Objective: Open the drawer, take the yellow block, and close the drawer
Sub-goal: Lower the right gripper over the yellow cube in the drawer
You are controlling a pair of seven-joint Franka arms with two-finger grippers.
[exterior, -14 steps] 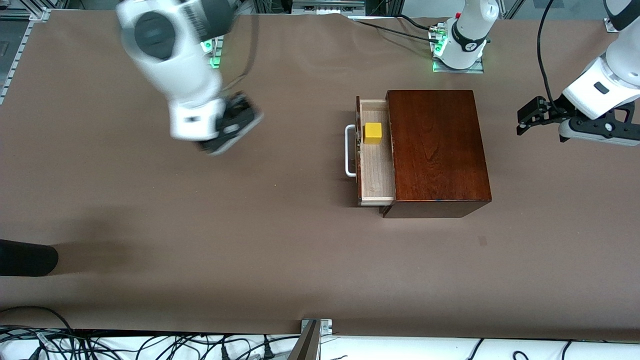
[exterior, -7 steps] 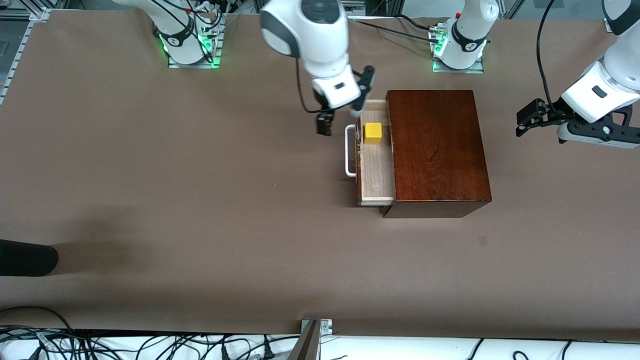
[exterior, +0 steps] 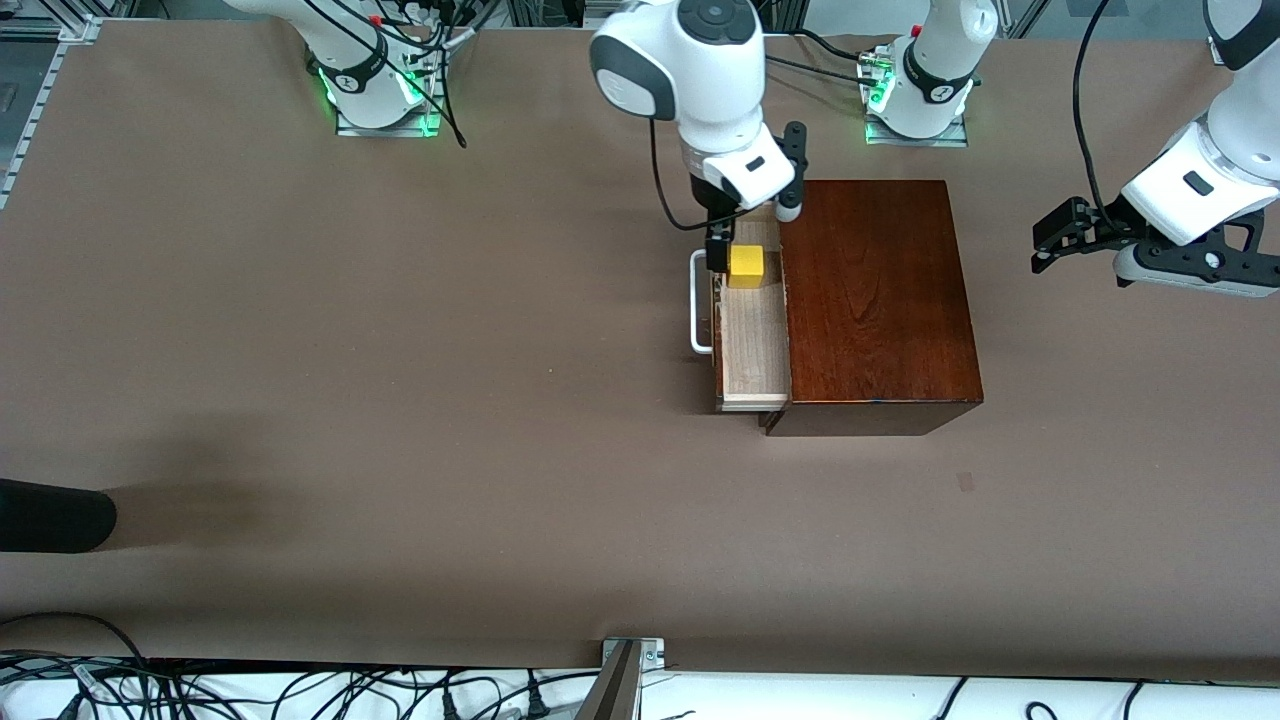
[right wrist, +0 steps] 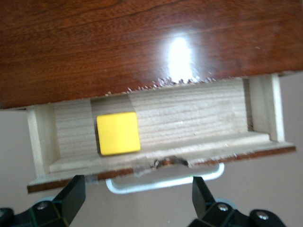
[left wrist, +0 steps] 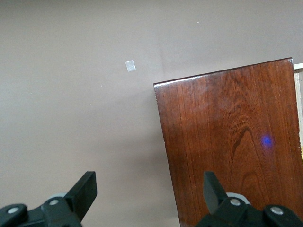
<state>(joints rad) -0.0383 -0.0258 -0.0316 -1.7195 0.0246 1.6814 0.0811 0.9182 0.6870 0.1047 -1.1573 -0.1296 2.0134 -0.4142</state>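
Front view shows the right gripper (exterior: 745, 240) now over the open drawer (exterior: 752, 340), at the end of it that lies farther from the camera, where the block (exterior: 746, 266) sits. One second ago this arm was well away toward its own end of the table, a blur over bare tabletop; half a second ago it had reached the drawer's front by the handle (exterior: 700, 302); now one dark finger hangs beside the block on the handle side and the other stands near the box (exterior: 875, 300) edge. So the approach is nearly done and the arm has lined up for the pick.

Right wrist view confirms it: the gripper (right wrist: 137, 201) has its jaws spread wide, empty, and the block (right wrist: 118, 133) lies on the pale drawer floor (right wrist: 189, 118) between the lines of the two fingers, though closer to one than the other. The block has not moved across the three moments, and the drawer stands pulled out by the same amount, so the opening step looks finished.

I judge the take step is in hand: a small centring, a descent and a squeeze remain. The drawer is narrow, so a finger could catch the front wall or the box lip on the way down.

Left gripper (exterior: 1070, 235) waits off the box toward the left arm's end of the table, its jaws spread and empty in its wrist view (left wrist: 147, 194), barely shifted.
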